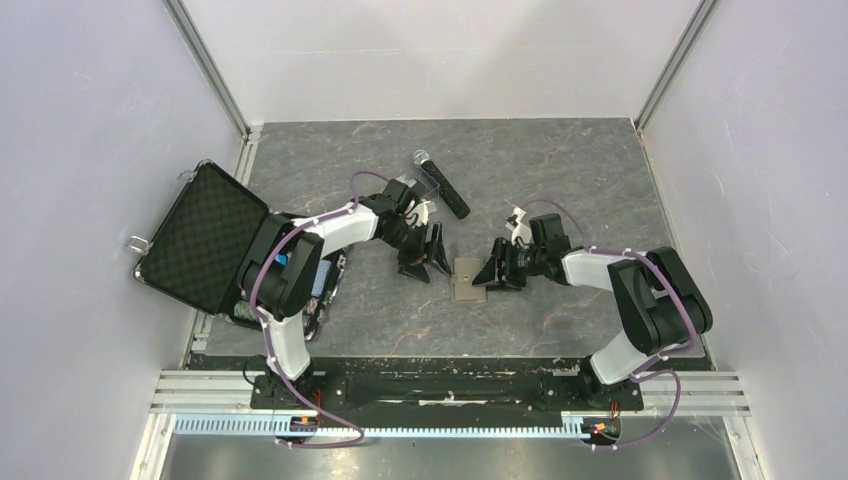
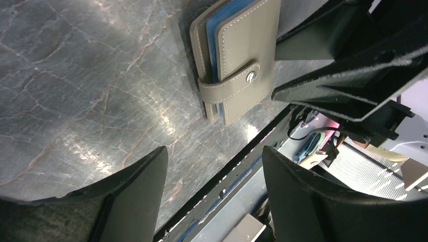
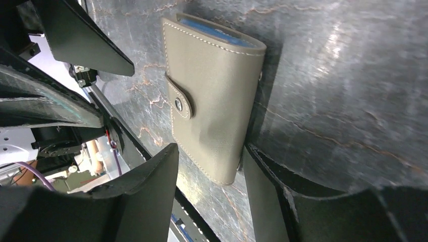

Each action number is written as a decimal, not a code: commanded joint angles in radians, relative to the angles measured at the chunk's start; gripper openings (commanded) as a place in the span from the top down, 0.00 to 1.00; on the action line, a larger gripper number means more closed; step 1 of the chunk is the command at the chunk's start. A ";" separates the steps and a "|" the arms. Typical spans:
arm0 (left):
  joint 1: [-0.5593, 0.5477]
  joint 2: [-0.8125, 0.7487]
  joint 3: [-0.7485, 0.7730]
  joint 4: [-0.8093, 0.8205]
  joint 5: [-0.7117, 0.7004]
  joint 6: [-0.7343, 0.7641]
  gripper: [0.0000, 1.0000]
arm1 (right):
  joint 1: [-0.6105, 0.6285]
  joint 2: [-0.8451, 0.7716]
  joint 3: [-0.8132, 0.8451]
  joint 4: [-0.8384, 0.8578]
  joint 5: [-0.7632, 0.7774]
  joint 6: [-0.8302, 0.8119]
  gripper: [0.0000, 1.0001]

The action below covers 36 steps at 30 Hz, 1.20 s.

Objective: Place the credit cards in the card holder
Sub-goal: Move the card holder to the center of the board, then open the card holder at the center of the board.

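Taupe card holder (image 1: 470,279) lies flat near the middle of the dark marbled table (image 1: 580,170), between my two claws, and that is where I keep my eye. The black case (image 1: 205,235) stands open at the table's left edge, its egg-crate foam lid facing up, partly behind the left arm (image 1: 300,260). The right arm (image 1: 650,300) reaches in from the other side. A black microphone-like stick (image 1: 445,187) lies just behind the left arm's wrist, well apart from the wallet. The left gripper (image 1: 425,262) hangs just left of the card holder; on its wrist camera its fingers (image 2: 136,186) are spread wide with only bare table between them, and the wallet lies beyond their tips. The right gripper (image 1: 500,272) sits at the wallet's right edge. On its own camera the jaws stand apart, straddling the near end of the card holder (image 3: 217,96): one finger (image 3: 282,201) looks pressed to the wallet's edge, while I see a sliver of table between the wallet and the other finger, so I read no pinch. The wallet is folded shut, blue lining showing at its edge, with the strap's snap (image 3: 177,104) fastened.
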 commanded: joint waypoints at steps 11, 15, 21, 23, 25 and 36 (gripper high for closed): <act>0.025 0.127 0.081 -0.015 0.011 0.029 0.35 | 0.003 0.052 -0.013 -0.066 0.130 -0.019 0.45; 0.021 0.181 0.112 -0.012 0.027 0.023 0.40 | -0.002 0.106 -0.036 0.089 0.042 0.024 0.46; 0.007 0.240 0.141 0.006 0.059 0.003 0.51 | -0.002 0.166 -0.067 0.354 -0.081 0.161 0.48; 0.002 0.246 0.145 0.011 0.070 0.000 0.53 | -0.001 0.175 -0.081 0.462 -0.110 0.224 0.49; 0.001 0.248 0.146 0.015 0.079 -0.002 0.55 | 0.000 0.184 -0.101 0.585 -0.137 0.305 0.53; 0.002 0.213 0.137 0.055 0.116 -0.006 0.68 | 0.022 0.228 -0.166 1.061 -0.184 0.606 0.82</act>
